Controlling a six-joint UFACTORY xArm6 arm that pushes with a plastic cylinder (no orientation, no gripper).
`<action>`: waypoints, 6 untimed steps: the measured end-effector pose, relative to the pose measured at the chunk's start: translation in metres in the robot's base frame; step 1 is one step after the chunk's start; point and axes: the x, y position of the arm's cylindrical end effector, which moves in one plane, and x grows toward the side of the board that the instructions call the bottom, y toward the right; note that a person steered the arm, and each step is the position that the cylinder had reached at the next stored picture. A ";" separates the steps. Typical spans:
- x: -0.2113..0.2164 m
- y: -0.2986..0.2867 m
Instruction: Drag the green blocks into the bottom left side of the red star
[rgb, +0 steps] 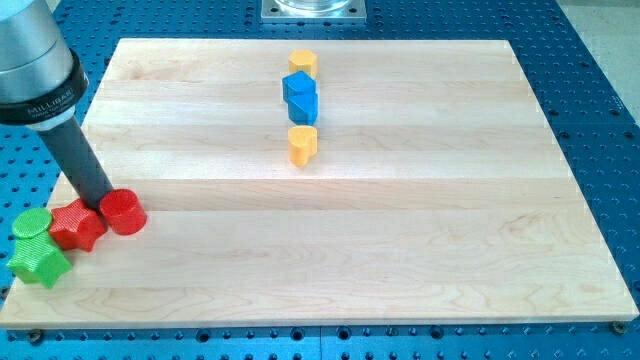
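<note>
The red star (76, 226) lies at the board's left edge, near the view's bottom left. A green round block (32, 224) touches its left side. A green star (40, 264) lies just below that, at the red star's bottom left, partly off the board's edge. A red round block (124, 211) sits against the red star's right. My tip (103, 203) stands between the red star and the red round block, just above where they meet.
At the view's top centre a column of blocks stands on the wooden board (400, 230): a yellow block (303, 63), two blue blocks (300, 96) and a yellow heart-like block (303, 144). The arm's grey body (35, 60) fills the top left.
</note>
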 end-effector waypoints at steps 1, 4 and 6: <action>-0.030 -0.039; -0.008 -0.070; 0.037 -0.070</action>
